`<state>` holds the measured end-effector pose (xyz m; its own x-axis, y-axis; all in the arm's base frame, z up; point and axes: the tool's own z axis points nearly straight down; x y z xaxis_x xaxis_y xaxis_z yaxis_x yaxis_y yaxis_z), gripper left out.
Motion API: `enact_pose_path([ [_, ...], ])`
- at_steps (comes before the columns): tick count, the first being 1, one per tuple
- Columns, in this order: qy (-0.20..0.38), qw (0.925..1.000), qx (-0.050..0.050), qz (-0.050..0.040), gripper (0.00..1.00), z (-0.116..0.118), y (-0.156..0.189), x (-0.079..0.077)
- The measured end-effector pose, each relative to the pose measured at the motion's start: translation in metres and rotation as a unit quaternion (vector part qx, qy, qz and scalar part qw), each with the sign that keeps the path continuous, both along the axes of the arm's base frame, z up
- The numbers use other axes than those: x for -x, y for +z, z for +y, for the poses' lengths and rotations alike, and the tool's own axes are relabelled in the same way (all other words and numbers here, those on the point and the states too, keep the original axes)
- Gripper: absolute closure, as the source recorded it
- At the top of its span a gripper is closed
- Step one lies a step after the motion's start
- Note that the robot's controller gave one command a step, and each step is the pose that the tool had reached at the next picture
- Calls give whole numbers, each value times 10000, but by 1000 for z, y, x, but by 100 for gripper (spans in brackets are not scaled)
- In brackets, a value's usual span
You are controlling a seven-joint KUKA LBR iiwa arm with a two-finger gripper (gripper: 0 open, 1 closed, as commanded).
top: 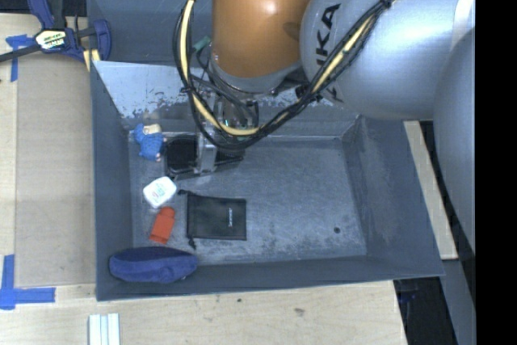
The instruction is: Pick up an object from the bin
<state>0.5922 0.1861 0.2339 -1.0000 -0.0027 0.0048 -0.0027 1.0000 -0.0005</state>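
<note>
My gripper [207, 157] hangs low at the bin's back left, below the arm's wrist. Right beside it on its left is a black boxy thing [181, 152], touching or nearly touching it. Further left, by the bin's left wall, lies a small blue toy-like thing [147, 141]. A small white rounded piece [159, 191] rests just in front of the gripper. A flat black rectangular pouch [216, 219] lies flat on the floor in front of that.
An orange-red block [162, 225] sits left of the pouch. A dark blue oval pad [152, 264] lies in the front left corner. The arm and its orange cover hang over the bin's back middle.
</note>
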Motion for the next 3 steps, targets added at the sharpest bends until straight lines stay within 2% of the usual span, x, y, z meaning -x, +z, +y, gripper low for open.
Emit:
enact_pose_path([
  [1,-1014,9948,11,-3,0,-17,-95,-2],
  [2,-1857,9826,-28,-94,0,-45,-156,-14],
  [3,-1868,9823,-31,-143,100,-47,-152,-17],
])
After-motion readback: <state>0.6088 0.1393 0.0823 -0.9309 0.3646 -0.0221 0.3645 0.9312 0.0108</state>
